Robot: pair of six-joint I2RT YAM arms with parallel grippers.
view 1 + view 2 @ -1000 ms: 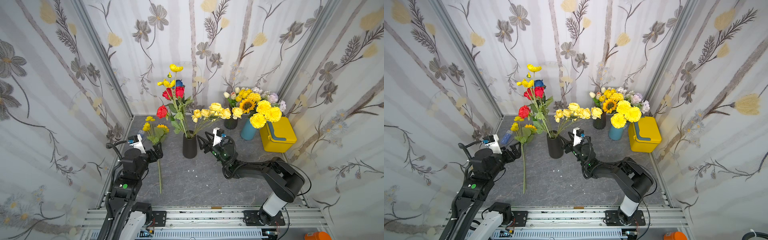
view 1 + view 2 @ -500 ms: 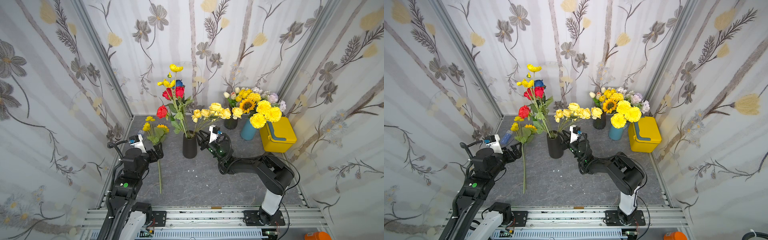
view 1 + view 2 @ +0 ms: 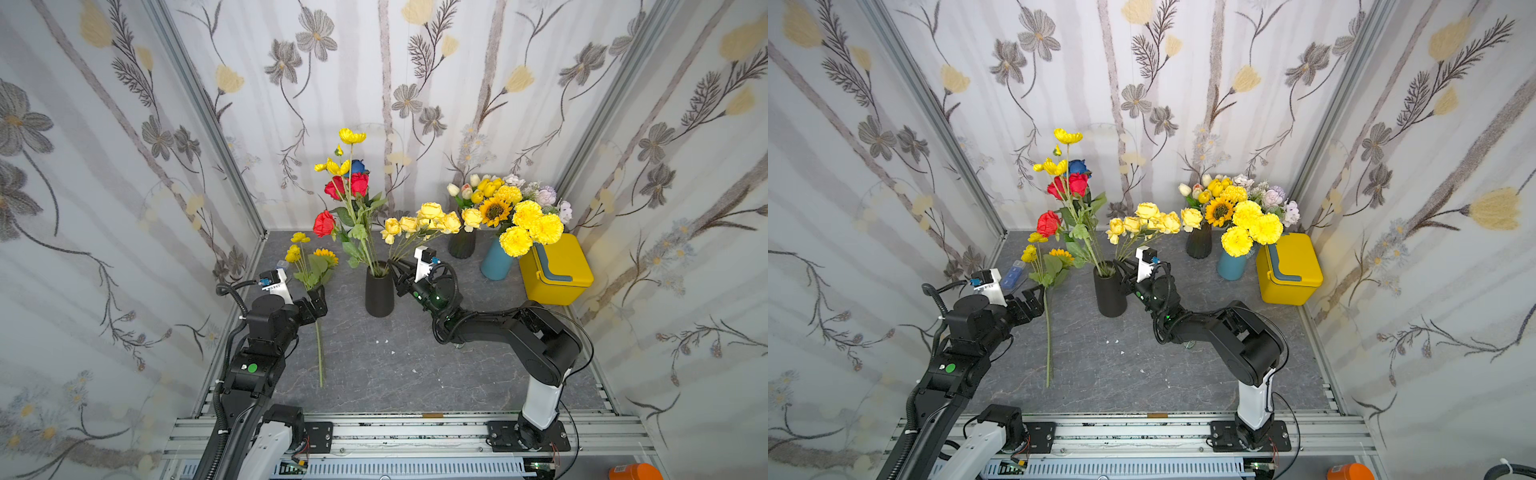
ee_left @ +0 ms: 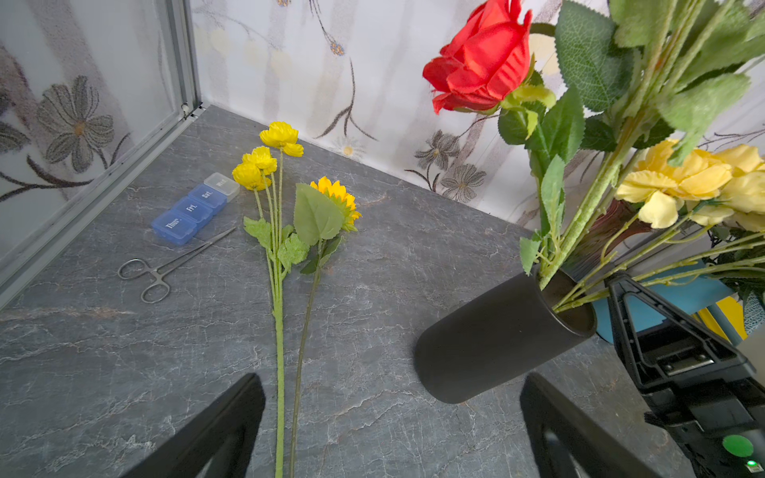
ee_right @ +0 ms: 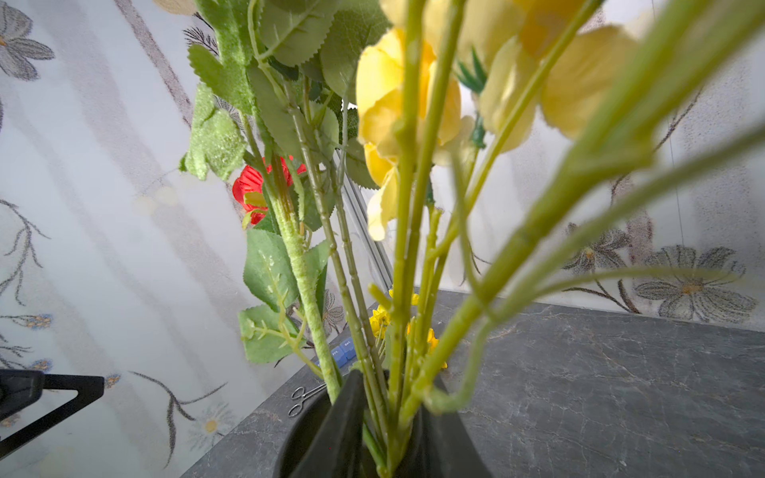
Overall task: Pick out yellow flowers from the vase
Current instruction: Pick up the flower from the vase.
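Note:
The black vase (image 3: 379, 291) (image 3: 1109, 291) (image 4: 496, 335) holds red roses (image 3: 347, 185), a blue rose and yellow flowers: a leaning spray of yellow roses (image 3: 428, 218) (image 3: 1148, 220) and tall yellow blooms (image 3: 351, 136). At the vase mouth, my right gripper (image 3: 392, 268) (image 3: 1123, 266) (image 5: 393, 397) has its jaws pressed on a bundle of thin green stems (image 5: 397, 351) of the yellow roses. Two yellow flower stalks (image 3: 319, 340) (image 4: 279, 289) lie flat on the table. Just above their stems, my left gripper (image 3: 318, 297) (image 4: 391, 385) stands wide open and holds nothing.
A blue pill box (image 4: 194, 209) and steel forceps (image 4: 165, 265) lie near the left wall. At the back right stand a dark vase (image 3: 461, 245), a blue vase (image 3: 494, 264) with mixed bouquets, and a yellow box (image 3: 555, 268).
My right gripper has moved in to the vase mouth and its jaws have closed onto the yellow rose stems. The left arm has not moved.

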